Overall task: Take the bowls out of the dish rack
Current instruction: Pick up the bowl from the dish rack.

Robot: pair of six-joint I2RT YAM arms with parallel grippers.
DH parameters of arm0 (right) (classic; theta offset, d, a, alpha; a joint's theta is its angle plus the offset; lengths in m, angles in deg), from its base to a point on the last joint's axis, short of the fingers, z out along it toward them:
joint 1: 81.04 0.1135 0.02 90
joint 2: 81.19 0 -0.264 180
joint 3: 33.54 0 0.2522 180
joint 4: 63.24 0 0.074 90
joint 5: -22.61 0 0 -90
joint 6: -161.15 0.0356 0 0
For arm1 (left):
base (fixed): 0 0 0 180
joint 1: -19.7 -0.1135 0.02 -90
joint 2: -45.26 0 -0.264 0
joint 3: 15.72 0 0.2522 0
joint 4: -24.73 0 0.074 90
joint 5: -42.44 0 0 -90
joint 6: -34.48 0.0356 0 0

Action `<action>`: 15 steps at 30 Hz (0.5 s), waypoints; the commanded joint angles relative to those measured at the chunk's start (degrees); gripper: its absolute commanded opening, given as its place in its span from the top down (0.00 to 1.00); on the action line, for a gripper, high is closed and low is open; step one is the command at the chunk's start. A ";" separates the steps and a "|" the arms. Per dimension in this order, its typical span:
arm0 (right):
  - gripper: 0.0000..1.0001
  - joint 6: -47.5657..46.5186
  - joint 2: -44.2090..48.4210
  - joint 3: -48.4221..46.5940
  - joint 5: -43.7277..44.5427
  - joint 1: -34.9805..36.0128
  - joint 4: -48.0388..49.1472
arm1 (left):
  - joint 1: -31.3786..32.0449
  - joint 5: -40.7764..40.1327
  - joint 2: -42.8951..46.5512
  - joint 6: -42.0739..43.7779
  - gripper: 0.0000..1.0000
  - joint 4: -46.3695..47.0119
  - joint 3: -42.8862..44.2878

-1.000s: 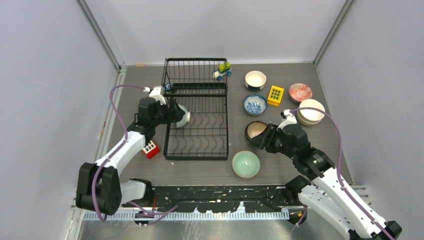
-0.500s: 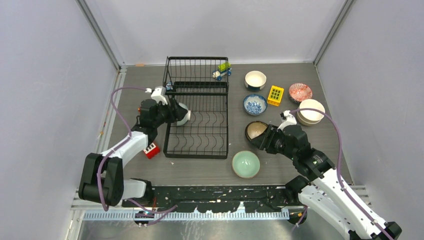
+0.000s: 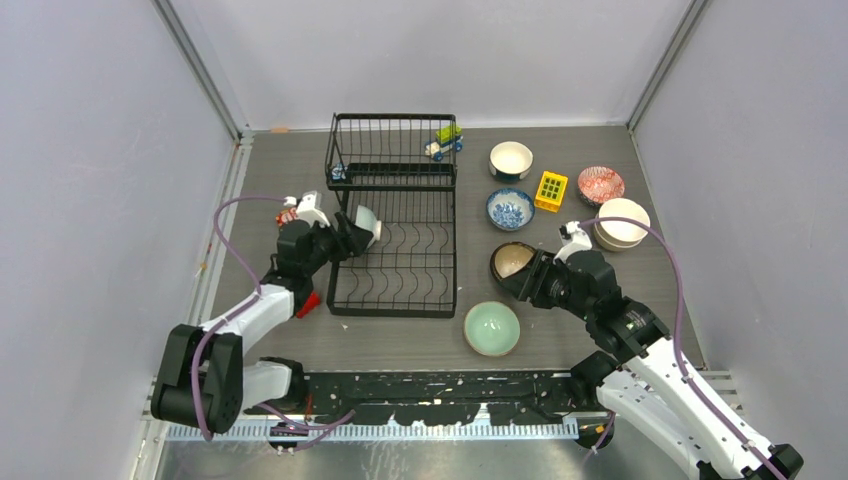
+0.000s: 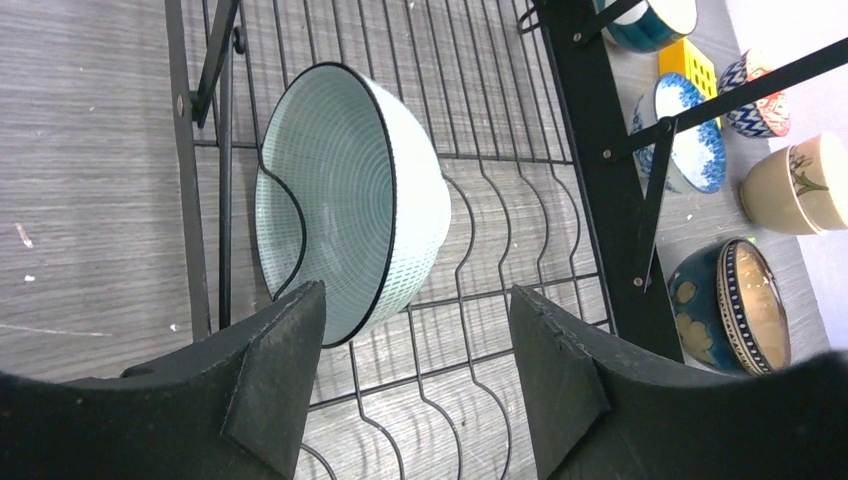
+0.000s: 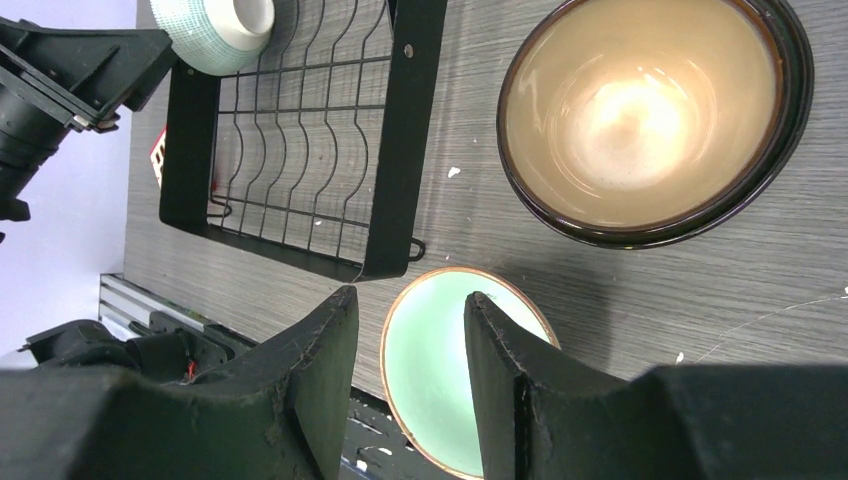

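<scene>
The black wire dish rack [image 3: 405, 290] stands mid-table. One pale green ribbed bowl [image 3: 366, 223] stands on edge between the tines at its left side. My left gripper [image 3: 347, 240] is open just near-left of it. In the left wrist view the bowl [image 4: 350, 190] sits just ahead of the open gripper [image 4: 415, 295], its lower rim beside the left finger [image 4: 275, 380]. My right gripper [image 3: 523, 273] is open and empty beside the brown bowl [image 3: 512, 260]. The right wrist view shows that gripper [image 5: 410, 300] over the mint bowl [image 5: 440, 370], with the brown bowl [image 5: 650, 110] beyond.
Right of the rack stand a mint bowl [image 3: 491, 328], a blue-and-white bowl [image 3: 510, 208], a white bowl [image 3: 511, 159], a red-patterned bowl [image 3: 600, 184] and stacked cream bowls [image 3: 622, 222]. A yellow block [image 3: 551, 190], a toy car [image 3: 444, 141] and a red block [image 3: 305, 300] lie around.
My left gripper has barely moved and is still beside the bowl, which stays on edge in the rack. The right arm has not moved.
</scene>
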 commanded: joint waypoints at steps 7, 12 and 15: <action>0.52 -1.13 1.54 1.05 -1.26 -0.09 2.09 | -0.02 0.56 -2.79 -1.89 0.38 15.34 -2.10; 0.52 -1.05 2.11 1.58 -1.23 -0.06 2.01 | -0.01 0.83 -6.22 -3.24 0.46 18.76 -2.26; 0.51 -0.96 1.91 1.73 -1.26 -0.06 1.95 | -0.04 1.57 -7.95 -4.33 0.52 21.45 -2.70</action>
